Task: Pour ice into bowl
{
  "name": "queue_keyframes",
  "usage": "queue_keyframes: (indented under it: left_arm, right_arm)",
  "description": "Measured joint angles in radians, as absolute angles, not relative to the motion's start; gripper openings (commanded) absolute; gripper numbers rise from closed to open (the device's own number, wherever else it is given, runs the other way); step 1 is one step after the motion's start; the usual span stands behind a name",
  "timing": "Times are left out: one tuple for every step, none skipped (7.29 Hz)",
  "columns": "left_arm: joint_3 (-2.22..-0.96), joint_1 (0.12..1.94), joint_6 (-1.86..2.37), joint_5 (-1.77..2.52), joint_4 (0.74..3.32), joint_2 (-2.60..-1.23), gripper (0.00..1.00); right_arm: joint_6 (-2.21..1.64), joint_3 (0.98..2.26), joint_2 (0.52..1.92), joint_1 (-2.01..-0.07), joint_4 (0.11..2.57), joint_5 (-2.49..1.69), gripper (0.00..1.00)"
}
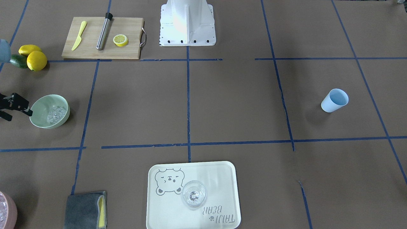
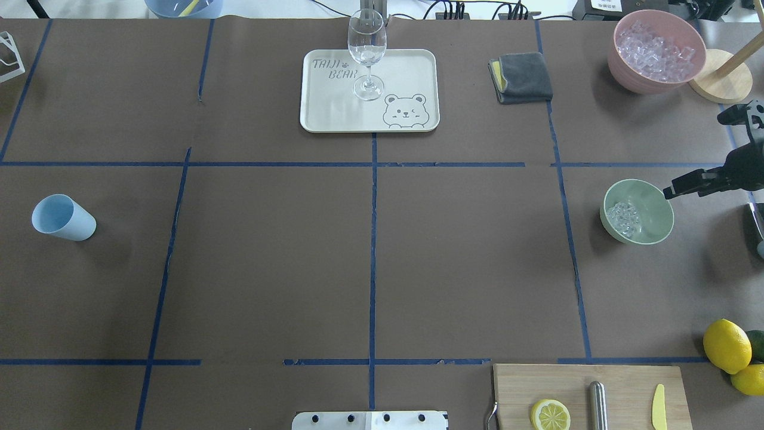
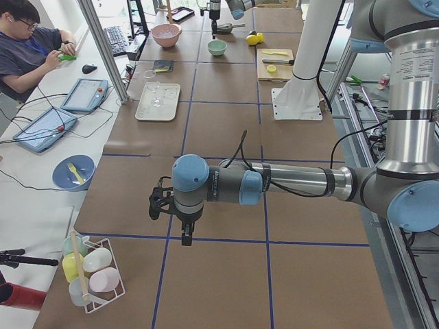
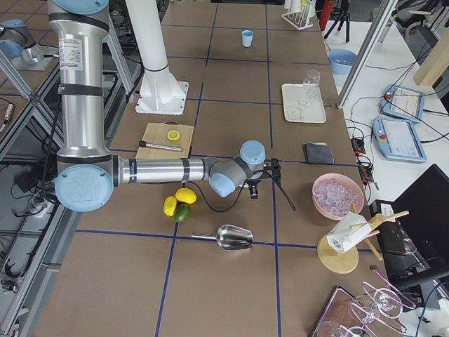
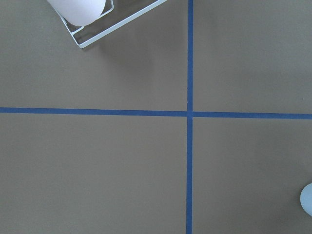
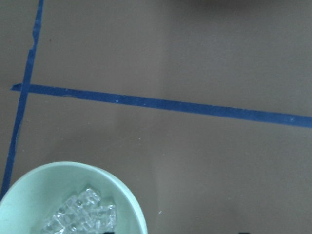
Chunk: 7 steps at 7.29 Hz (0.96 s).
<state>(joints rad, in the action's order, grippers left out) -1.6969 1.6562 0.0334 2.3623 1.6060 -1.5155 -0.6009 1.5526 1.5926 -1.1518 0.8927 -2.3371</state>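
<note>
The pale mint-green bowl (image 2: 655, 200) (image 1: 43, 102) (image 6: 46, 181) stands on the robot's right side of the table. A small heap of clear ice (image 2: 624, 216) (image 1: 56, 114) (image 6: 80, 217) lies inside it. My right gripper (image 2: 698, 158) (image 1: 19, 115) hovers just outside the bowl's outer rim, open and holding nothing, with one fingertip close to the rim. My left gripper (image 3: 184, 236) hangs over bare table at the opposite end, far from the bowl. It shows only in the exterior left view, so I cannot tell whether it is open or shut.
A pink bowl (image 2: 632, 77) of ice cubes sits beyond the green bowl, and a metal scoop (image 4: 235, 239) lies on the table near the lemons (image 2: 725, 345). Also here are a light blue cup (image 2: 62, 218), a tray (image 2: 334, 116) with a glass (image 2: 366, 45), a grey cloth (image 2: 522, 76) and a cutting board (image 2: 621, 382).
</note>
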Motion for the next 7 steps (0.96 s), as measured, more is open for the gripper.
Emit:
queue_keyframes:
  left_arm:
    - [-1.697,1.656,0.033,2.362,1.606,-1.516,1.00]
    - [-1.697,1.655,0.032,2.362,1.606,-1.517,1.00]
    - [-1.697,1.655,0.032,2.363,1.606,-1.517,1.00]
    - [-1.697,1.654,0.031,2.367,1.606,-1.517,1.00]
    - [-1.697,1.654,0.030,2.375,1.605,-1.517,1.00]
    - [-1.697,1.654,0.030,2.382,1.604,-1.517,1.00]
    - [-1.697,1.653,0.029,2.385,1.603,-1.517,1.00]
  right_arm:
    - [-0.521,1.551,1.606,-1.211,0.915,-2.347,1.00]
    - [-0.410,1.552,1.619,-1.285,0.973,-2.355,1.00]
    - [-0.278,1.553,1.623,-1.370,1.068,-2.361,1.00]
    - [-0.152,1.555,1.623,-1.452,1.177,-2.363,1.00]
    - [-0.054,1.564,1.620,-1.518,1.285,-2.363,1.00]
    - [0.001,1.596,1.618,-1.558,1.399,-2.355,1.00]
    - [0.023,1.638,1.623,-1.576,1.483,-2.328,1.00]
